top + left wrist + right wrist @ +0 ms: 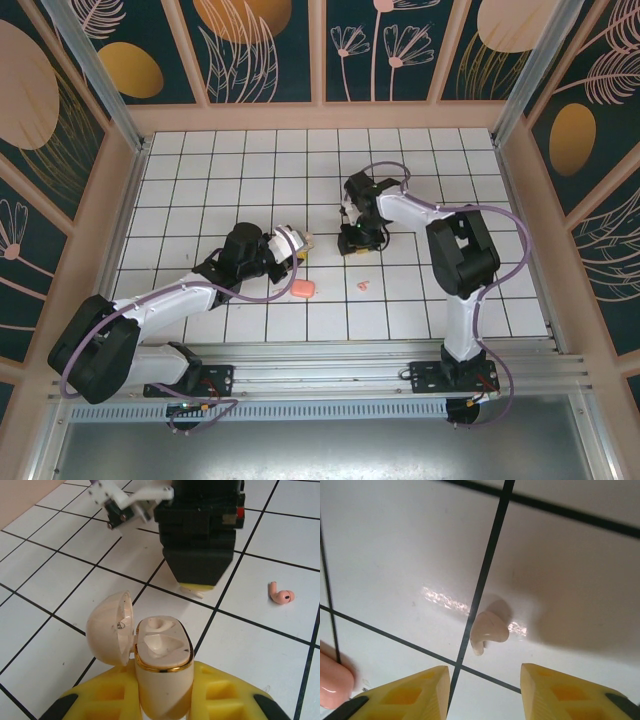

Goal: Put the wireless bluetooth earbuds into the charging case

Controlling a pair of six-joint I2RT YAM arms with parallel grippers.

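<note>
So far nothing is seated: left pincer (pixel 164 682) clamps the open, empty charging case (pixel 161 647); beyond it right pincer (pixel 485 677) hangs released over 1 earbud (pixel 489 629), the other earbud (pixel 281 595) lying near the case.

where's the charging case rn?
The charging case sits in the left claw, lid open, left of centre in the top view, just beyond the salmon-pink piece.

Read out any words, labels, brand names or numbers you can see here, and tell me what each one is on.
No text here can be read.
A tiny dark mark inside the open lid of the charging case: too small to read.
</note>
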